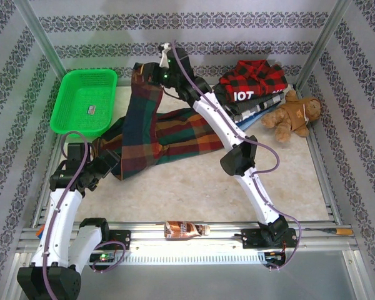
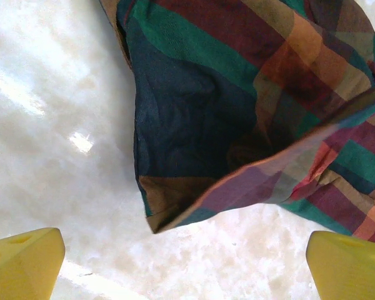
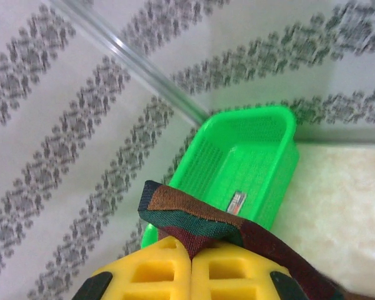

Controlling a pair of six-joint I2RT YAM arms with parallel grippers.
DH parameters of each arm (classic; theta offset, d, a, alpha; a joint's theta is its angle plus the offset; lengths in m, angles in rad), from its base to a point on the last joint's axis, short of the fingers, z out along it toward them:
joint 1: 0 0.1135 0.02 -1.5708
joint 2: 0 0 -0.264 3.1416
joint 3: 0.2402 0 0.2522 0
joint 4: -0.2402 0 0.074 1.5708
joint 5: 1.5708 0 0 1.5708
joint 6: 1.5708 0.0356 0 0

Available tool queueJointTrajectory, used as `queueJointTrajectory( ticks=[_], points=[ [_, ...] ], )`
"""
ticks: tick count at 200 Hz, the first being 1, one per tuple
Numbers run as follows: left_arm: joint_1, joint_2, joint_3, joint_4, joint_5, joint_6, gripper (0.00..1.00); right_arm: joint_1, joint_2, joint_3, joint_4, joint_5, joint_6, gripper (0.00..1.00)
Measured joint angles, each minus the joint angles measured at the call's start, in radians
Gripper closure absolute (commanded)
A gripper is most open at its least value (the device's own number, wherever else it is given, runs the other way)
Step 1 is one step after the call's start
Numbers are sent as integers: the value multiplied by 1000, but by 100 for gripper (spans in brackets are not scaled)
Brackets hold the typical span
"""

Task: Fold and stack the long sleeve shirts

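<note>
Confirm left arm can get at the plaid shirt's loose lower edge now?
Probably yes. The left gripper is open, and the edge of the plaid shirt lies just ahead over the table, nothing between. The right gripper holds another part raised.

- You see a pale, marbled table [image 1: 194, 187].
- At its far left corner stands a green basket [image 1: 81, 94].
- The plaid shirt [image 1: 175, 134] lies across the left middle, and its far end is raised off the surface.
- At the far right you find a pile of shirts [image 1: 256, 78], with red-black check on top.
- A bear [image 1: 294, 115] lies just beside the pile, on its right.
- A bottle [image 1: 184, 230] lies on the near rail [image 1: 144, 228].
</note>
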Motion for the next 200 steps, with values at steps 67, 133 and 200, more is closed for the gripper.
queueJointTrajectory(
  ticks=[67, 133, 200],
  points=[
    [-8, 21, 0, 15, -3, -10, 1, -31, 34, 7, 141, 84, 143, 100],
    [-25, 93, 9, 45, 16, -6, 14, -31, 117, 7, 176, 95, 208, 100],
    [-29, 142, -57, 89, 24, 8, 22, -35, 145, 7, 177, 102, 231, 99]
  ],
)
